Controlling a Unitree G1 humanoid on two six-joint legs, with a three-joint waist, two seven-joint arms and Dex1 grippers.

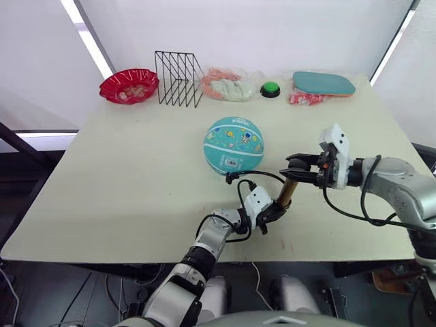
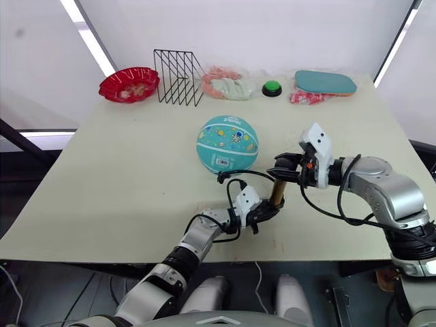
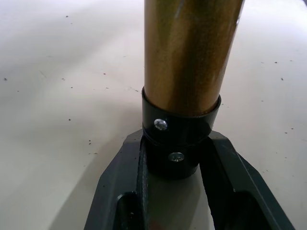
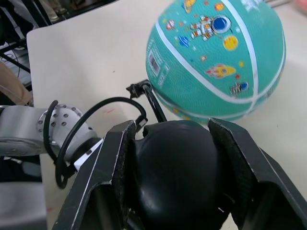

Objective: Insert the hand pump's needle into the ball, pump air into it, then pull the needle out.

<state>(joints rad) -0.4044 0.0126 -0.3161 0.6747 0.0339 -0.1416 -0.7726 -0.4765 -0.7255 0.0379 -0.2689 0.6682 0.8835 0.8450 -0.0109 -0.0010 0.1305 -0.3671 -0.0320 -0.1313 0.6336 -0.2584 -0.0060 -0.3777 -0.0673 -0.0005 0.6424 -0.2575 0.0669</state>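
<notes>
Left claw: my left claw (image 1: 272,212), nearest me, is clenched on the black bottom cap of the slim gold-brass hand pump (image 1: 285,193), which I see standing tilted on the pale tabletop (image 1: 122,177).
Right claw: my right claw (image 1: 297,167) is clamped on the pump's black handle knob (image 4: 178,167) at the top end.
Hose: the thin black hose (image 1: 248,178) loops from the pump toward the ball; its end fitting (image 4: 135,88) hangs just beside the ball, and I cannot make out the needle itself.
Ball: the teal rubber ball with white seams and cartoon prints (image 1: 234,144) sits free on the tabletop beyond the pump, nothing holding it.
Risk, ball: I judge a push from the hose end could roll it away.
Risk, needle: with both claws on the pump, nothing steers the tip; it may miss the valve or bend.
Risk, pump: a hard stroke could slip the base out of my left claw.
Far edge: red bowl (image 1: 129,85), black wire rack (image 1: 178,79), green button (image 1: 270,88), well apart.
</notes>
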